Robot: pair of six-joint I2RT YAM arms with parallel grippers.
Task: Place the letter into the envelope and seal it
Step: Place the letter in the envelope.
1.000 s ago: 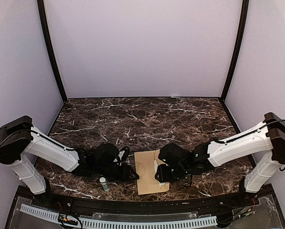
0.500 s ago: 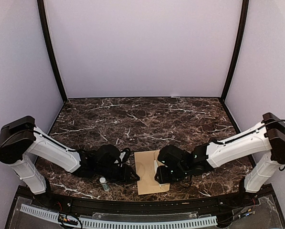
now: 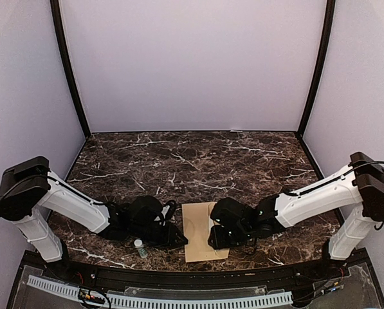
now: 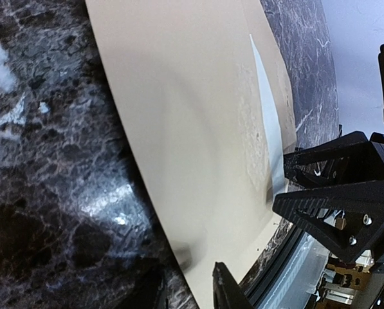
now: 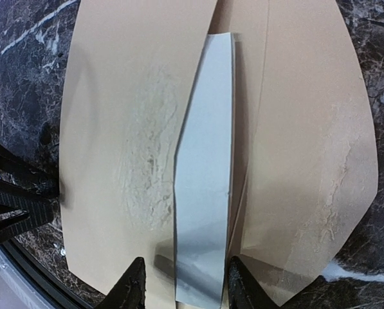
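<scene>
two pincers at the long kraft-brown paper envelope [image 5: 114,96]

the right pincer [image 5: 185,261] is standing part-open, its fingers straddling the near end of the thin white paper letter [image 5: 204,161] and clasping nothing that shows. the left pincer [image 4: 186,270] is sitting narrowly parted across the envelope's left edge. the letter is showing as a narrow strip between the envelope's brown panels. the envelope is lying on the dark veined marble table [image 3: 179,154]. a small clear bottle [image 3: 139,246] is standing near the left pincer.

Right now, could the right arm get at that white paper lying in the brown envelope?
Probably yes. The right tool sits right over the letter, a finger either side of its near end, with nothing between; the envelope leaves that strip uncovered.
</scene>
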